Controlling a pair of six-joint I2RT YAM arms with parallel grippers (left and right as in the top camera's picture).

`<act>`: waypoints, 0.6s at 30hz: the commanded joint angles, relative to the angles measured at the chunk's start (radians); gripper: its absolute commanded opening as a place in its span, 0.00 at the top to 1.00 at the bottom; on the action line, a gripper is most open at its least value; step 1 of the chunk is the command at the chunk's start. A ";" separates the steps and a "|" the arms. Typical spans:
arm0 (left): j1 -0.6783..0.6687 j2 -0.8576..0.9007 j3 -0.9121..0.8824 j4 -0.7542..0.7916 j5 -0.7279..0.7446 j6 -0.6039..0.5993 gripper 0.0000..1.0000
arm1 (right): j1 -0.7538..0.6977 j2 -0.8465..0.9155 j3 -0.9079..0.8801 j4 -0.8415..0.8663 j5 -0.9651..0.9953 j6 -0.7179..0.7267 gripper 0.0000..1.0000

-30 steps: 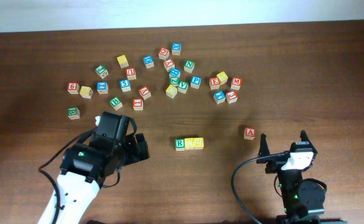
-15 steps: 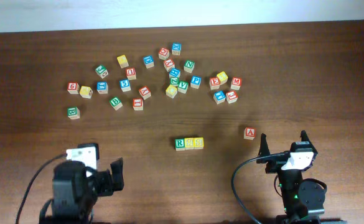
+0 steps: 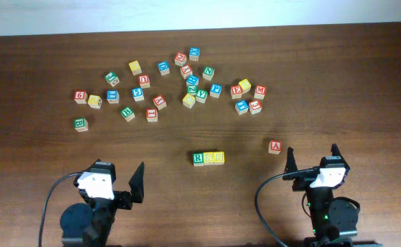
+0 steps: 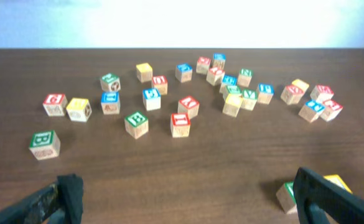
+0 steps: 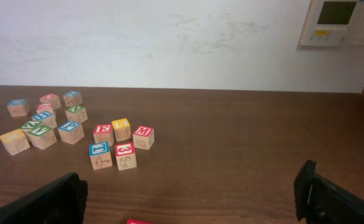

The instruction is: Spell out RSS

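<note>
The row of three blocks (image 3: 208, 158) lay on the table (image 3: 365, 82), a little below the middle of the top view. The green block (image 3: 198, 158) on its left end showed an R. The two yellow blocks (image 3: 219, 158) touched it and each other in a line. Their letters were small, but they looked like S and S. So the word seemed to be done.

The left pincer (image 4: 186, 185) sat in the lower left of the top view. Its fingers were spread wide and it held nothing. The right pincer (image 3: 312, 158) sat in the lower right, also spread wide and holding nothing. Neither one was near the row.

The loose blocks (image 3: 186, 82) were scattered across the upper part of the table, well apart from the row. One red block (image 3: 275, 146) with an A lay alone, just left of the right pincer's fingertips.

I think this was the last step, the check. The next move likely called for very little: both arms low and away, so no finger bumps the row.
</note>
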State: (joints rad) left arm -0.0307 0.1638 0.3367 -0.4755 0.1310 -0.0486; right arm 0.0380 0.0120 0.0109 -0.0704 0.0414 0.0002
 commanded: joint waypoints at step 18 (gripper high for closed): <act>0.073 -0.159 -0.328 0.412 -0.071 -0.074 0.01 | -0.005 -0.008 -0.005 -0.008 0.015 0.005 0.02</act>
State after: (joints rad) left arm 0.0360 0.0109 0.0120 0.0147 0.1413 -0.1062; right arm 0.0380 0.0120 0.0109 -0.0704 0.0414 0.0002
